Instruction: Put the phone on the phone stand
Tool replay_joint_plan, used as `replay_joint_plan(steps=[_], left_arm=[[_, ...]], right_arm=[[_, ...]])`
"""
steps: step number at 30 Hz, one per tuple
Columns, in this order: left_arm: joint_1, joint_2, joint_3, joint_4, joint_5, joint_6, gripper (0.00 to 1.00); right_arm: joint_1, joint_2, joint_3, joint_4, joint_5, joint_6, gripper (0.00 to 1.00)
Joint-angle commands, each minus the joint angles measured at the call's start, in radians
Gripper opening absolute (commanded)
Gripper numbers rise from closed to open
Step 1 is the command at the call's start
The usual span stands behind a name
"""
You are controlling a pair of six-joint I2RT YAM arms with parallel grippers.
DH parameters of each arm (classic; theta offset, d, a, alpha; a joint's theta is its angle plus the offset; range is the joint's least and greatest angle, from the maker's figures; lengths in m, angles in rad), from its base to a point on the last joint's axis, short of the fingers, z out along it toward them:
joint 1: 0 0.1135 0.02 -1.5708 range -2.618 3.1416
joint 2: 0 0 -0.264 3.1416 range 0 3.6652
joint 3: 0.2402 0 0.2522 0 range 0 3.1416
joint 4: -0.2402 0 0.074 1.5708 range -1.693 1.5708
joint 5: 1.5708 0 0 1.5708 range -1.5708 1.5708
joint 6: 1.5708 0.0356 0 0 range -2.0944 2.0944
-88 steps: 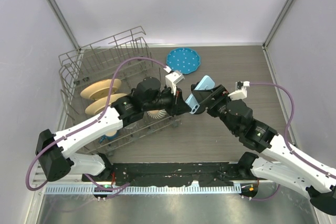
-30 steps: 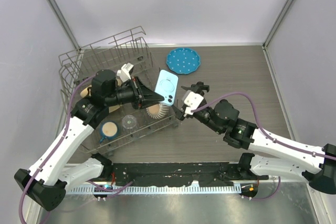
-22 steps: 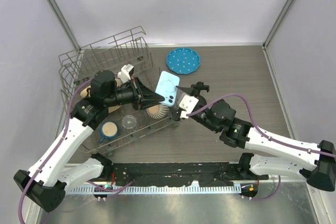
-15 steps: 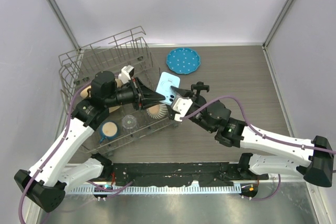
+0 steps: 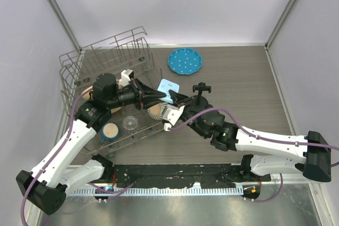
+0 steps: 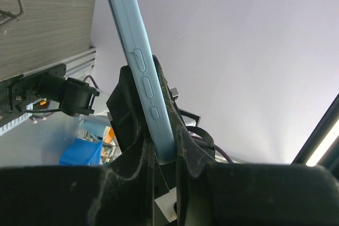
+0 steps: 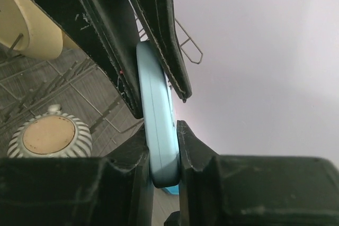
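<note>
Half done at best, judging by how things lie: phone [image 5: 168, 89] up off the table [image 5: 249, 78] but not yet on the stand [image 5: 201, 89]. Hangs in mid-air, tilted, pale blue back turned toward the overhead camera, roughly above the right-hand edge of the dish rack [image 5: 106, 52]. Gripped from two sides at once. Pinched at one end by the left gripper [image 6: 156, 130], fingers [image 6: 124, 104] clamped on front and back, side buttons showing just beyond the tips. Pinched at the other end by the right gripper [image 7: 163, 142], fingers [image 7: 193, 154] pressed against both faces, no gap visible. Reads as a handover from left to right, though impossible to tell which arm carries the weight.

Stand upright on its round base just to the right of the phone, apart from it, cradle on top bare.

Left to do, as a guess: let go with the left, carry the phone across with the right, turn it to suit the cradle, lower it in, release. Worth some care around that thin post and small base, likely easy to tip with a careless nudge.

Further out: blue dotted plate [image 5: 185, 61] toward the back, well apart from the stand; striped cup [image 7: 50, 136] down inside the rack, no part of the job
</note>
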Motion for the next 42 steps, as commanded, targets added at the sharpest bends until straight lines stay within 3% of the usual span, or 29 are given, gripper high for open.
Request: replay_joint_plan(steps=[1, 3, 4, 5, 7, 10, 13, 18, 22, 27, 31, 35, 38, 42], left_arm=[[-0.016, -0.021, -0.026, 0.209, 0.072, -0.037, 0.04], [-0.016, -0.021, -0.054, 0.276, 0.087, -0.049, 0.29], [-0.016, -0.024, -0.062, 0.313, 0.093, -0.049, 0.53], [-0.013, -0.027, -0.066, 0.356, 0.098, -0.043, 0.63], [-0.009, -0.042, -0.065, 0.379, 0.101, -0.011, 0.81], [0.004, -0.053, -0.004, 0.305, 0.093, 0.148, 0.89], [0.005, -0.056, 0.102, 0.107, 0.055, 0.378, 0.9], [0.004, -0.074, 0.256, -0.217, -0.175, 0.748, 0.87], [0.005, -0.075, 0.242, -0.188, -0.229, 0.937, 0.87], [0.005, 0.011, 0.244, -0.092, -0.139, 0.969, 0.87], [0.004, 0.14, 0.279, 0.089, 0.004, 0.913, 0.87], [0.002, 0.266, 0.361, 0.176, 0.151, 0.859, 0.88], [0.002, 0.327, 0.388, 0.157, 0.21, 0.935, 0.87], [-0.035, 0.321, 0.32, 0.172, 0.248, 1.023, 0.84]], right_arm=[[0.014, 0.002, 0.058, 0.182, 0.084, 0.144, 0.01], [0.012, -0.012, 0.057, 0.195, 0.136, 0.181, 0.01], [0.012, -0.021, 0.055, 0.19, 0.148, 0.219, 0.01], [0.012, -0.043, 0.054, 0.169, 0.162, 0.233, 0.01], [0.012, -0.069, 0.055, 0.132, 0.17, 0.267, 0.01], [0.012, -0.123, 0.063, 0.04, 0.183, 0.331, 0.01], [0.012, -0.167, 0.106, -0.127, 0.214, 0.42, 0.01], [0.011, -0.251, 0.166, -0.451, 0.298, 0.636, 0.01], [-0.018, -0.359, 0.163, -0.682, 0.286, 0.816, 0.01], [-0.097, -0.41, 0.156, -0.863, 0.219, 0.961, 0.01], [-0.228, -0.419, 0.175, -0.991, 0.059, 1.073, 0.01], [-0.394, -0.353, 0.224, -1.087, -0.197, 1.092, 0.01], [-0.497, -0.318, 0.256, -1.111, -0.474, 1.085, 0.01], [-0.551, -0.272, 0.321, -1.131, -0.696, 1.086, 0.01]])
